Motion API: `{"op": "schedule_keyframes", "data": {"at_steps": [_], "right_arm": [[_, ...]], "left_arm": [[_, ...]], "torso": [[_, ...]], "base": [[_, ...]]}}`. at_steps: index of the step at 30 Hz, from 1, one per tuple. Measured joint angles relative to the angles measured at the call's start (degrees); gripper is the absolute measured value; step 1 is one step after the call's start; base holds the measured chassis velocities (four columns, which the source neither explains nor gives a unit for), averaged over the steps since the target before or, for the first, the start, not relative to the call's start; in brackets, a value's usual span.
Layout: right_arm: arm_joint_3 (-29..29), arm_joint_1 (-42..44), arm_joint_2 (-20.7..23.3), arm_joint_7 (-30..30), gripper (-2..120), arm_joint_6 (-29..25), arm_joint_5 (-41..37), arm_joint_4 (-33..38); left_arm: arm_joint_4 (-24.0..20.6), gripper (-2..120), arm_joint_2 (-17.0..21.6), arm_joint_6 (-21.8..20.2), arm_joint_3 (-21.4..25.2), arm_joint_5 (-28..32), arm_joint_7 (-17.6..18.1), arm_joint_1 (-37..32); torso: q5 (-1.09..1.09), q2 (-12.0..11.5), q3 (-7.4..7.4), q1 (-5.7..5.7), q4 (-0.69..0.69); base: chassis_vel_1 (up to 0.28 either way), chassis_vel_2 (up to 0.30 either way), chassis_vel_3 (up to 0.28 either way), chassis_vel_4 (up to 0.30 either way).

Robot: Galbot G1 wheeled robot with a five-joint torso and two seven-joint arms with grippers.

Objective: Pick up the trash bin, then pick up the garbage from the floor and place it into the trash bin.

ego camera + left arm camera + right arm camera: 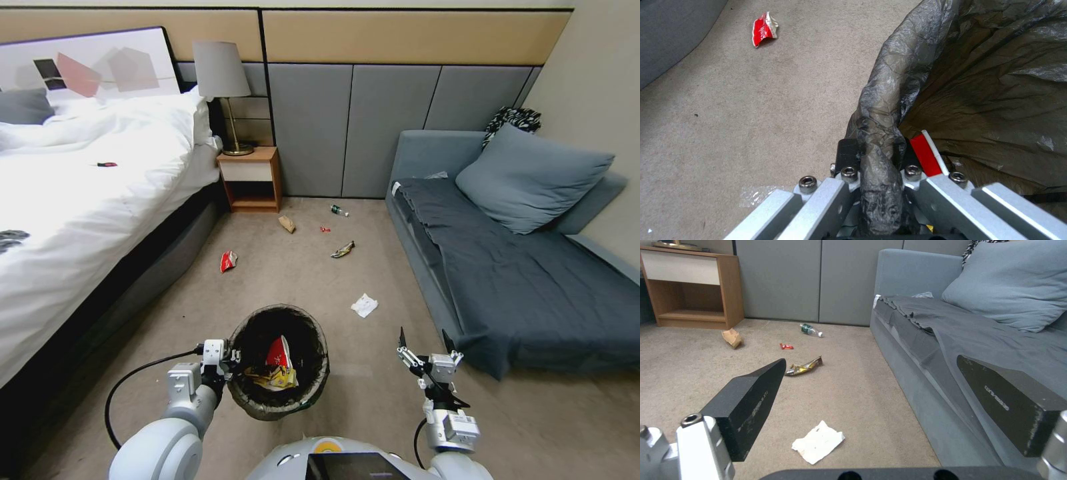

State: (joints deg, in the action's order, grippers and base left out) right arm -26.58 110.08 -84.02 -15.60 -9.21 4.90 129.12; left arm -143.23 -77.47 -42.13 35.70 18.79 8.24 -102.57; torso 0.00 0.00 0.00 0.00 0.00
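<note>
left gripper (230, 360): clamping its jaws on the bag-covered rim of the trash bin (280, 360), at the bin's left side; in the left wrist view the dark fingers (848, 156) are pinching the folded bag (882, 110) between them.
trash bin: hanging from the left gripper, low in front of the robot and over the floor (320, 280); a red-and-white packet (279, 352) and a yellow wrapper (275, 379) are lying inside it.
right gripper (427, 348): hovering with jaws spread wide and nothing between them, to the right of the bin and just beside the sofa (533, 267) front; the two black pads (751, 403) are standing well apart in the right wrist view.
tissue (365, 305): lying crumpled on the carpet, nearest the right gripper, between bin and sofa.
shiny wrapper (343, 250): lying farther out, beyond the tissue.
small red scrap (325, 229): resting on the floor between the shiny wrapper and the brown paper bag (287, 223).
green bottle (339, 211): lying on its side near the wall panels.
red packet (229, 261): sitting on the carpet near the bed (87, 200).
nightstand (250, 179): standing by the bed with a lamp (223, 93) on top.
</note>
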Motion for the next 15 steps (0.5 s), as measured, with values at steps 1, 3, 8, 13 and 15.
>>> {"op": "schedule_keyframes", "data": {"at_steps": [1, 3, 8, 13, 15], "right_arm": [[0.0, 0.0, 0.0, 0.0, 100, 0.0, 0.0, 0.0], [0.0, -0.1, 0.0, 0.0, 100, 0.0, 0.0, -0.1], [0.0, -0.2, -0.1, 0.0, 100, 0.0, 0.0, -0.2], [0.0, -0.4, -0.2, 0.0, 100, 0.0, 0.0, -0.4], [0.0, -0.4, -0.2, 0.0, 100, 0.0, 0.0, -0.4]], "left_arm": [[0.0, 2, 0.0, 0.0, 0.0, 0.0, 0.0, 0.1], [0.0, 2, 0.0, 0.0, 0.0, 0.0, 0.0, 0.1], [0.0, 2, 0.0, 0.0, 0.1, 0.0, 0.0, 0.3], [0.0, 2, 0.0, 0.0, 0.1, 0.0, -0.1, 0.3], [0.0, 2, 0.0, 0.0, 0.1, 0.0, -0.1, 0.4]], "torso": [[0.0, 0.0, 0.0, 0.0, 0.0], [0.0, 0.0, 0.0, 0.0, -0.01], [0.0, 0.0, 0.0, 0.0, 0.0], [0.0, 0.0, 0.0, 0.0, 0.0], [0.0, 0.0, 0.0, 0.0, 0.0]], "base": [[-0.052, 0.042, 0.039, -0.032], [-0.052, 0.048, 0.056, -0.032], [-0.035, 0.059, 0.047, -0.059], [-0.017, 0.021, 0.02, -0.015], [-0.055, 0.052, 0.051, -0.042]]}}
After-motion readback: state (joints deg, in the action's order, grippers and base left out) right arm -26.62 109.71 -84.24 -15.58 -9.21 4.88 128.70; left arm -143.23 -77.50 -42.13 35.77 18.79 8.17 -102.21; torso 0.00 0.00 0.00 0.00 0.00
